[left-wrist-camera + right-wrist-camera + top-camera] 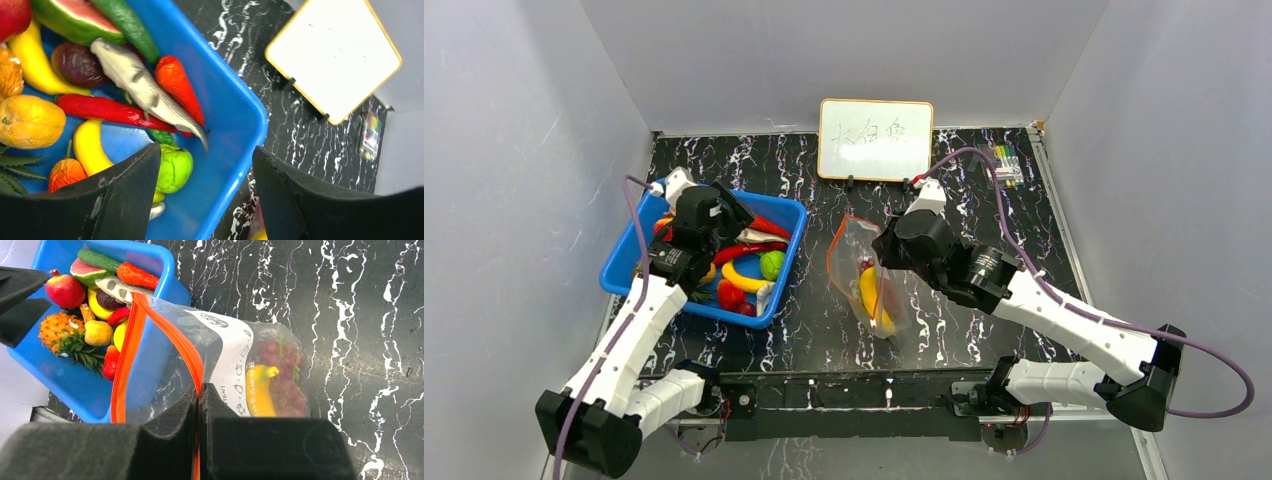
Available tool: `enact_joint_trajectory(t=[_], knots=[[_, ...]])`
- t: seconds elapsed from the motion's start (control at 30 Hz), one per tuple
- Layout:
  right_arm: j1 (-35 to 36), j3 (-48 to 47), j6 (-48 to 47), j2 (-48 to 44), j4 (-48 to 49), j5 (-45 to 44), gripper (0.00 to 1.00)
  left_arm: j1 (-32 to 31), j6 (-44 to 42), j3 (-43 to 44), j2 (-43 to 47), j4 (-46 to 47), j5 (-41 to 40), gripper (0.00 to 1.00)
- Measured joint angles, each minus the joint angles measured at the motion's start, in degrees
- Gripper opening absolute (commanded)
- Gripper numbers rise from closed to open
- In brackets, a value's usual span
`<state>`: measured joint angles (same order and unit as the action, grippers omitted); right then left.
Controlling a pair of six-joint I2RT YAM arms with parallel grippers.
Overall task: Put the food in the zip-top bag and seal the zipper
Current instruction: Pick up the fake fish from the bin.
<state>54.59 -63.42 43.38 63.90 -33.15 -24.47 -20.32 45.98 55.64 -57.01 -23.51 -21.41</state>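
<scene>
left claw (207, 162) released, empty, above blue basket (239, 114) of food (106, 110) | right claw (199, 391) clenched on zipper (125, 355) of zip-top bag (167, 365), right of basket | banana (260, 392), grapes (286, 371) inside bag | label (235, 360) print unreadable | whiteboard (875, 138) handwriting illegible

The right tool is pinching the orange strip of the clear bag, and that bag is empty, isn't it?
Not empty. The right wrist view shows a yellow banana and dark red grapes already inside the clear bag. The rest holds: the right tool is shut on the bag's orange strip.
</scene>
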Motion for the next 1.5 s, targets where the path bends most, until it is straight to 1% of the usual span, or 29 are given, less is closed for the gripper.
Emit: enact_joint_trajectory(t=[0.1,0.23,0.33,0.43,0.57,0.7,0.9,1.37,1.5], knots=[[0.00,0.46,0.00,-0.11,0.48,0.48,0.00,5.49,3.37,-2.58,-1.55,0.96,4.63,0.62],[0.00,0.66,0.00,-0.13,0.87,0.85,0.00,10.60,7.26,-5.38,-4.46,2.58,7.21,0.58],[0.00,0.96,0.00,-0.28,1.44,0.87,0.00,13.40,10.34,-7.96,-5.09,4.42,8.04,0.57],[0.00,1.33,-0.09,-0.55,1.75,0.90,0.00,15.32,12.55,-8.72,-6.08,6.32,8.79,0.57],[0.00,1.33,-0.28,-0.63,1.86,0.90,0.00,17.81,14.60,-9.68,-9.62,11.52,11.50,0.56],[0.00,1.51,-0.22,-1.29,1.95,1.44,0.00,20.28,15.45,-11.21,-13.84,14.82,14.49,0.53],[0.00,1.70,-0.02,-1.55,2.10,2.40,0.00,21.29,16.15,-12.79,-16.11,18.53,17.94,0.53],[0.00,2.14,0.02,-1.57,2.75,2.54,0.00,21.29,15.34,-14.19,-20.52,22.97,19.17,0.51],[0.00,2.14,0.02,-1.73,2.97,2.49,0.00,21.29,15.17,-14.53,-21.31,23.71,19.19,0.48]])
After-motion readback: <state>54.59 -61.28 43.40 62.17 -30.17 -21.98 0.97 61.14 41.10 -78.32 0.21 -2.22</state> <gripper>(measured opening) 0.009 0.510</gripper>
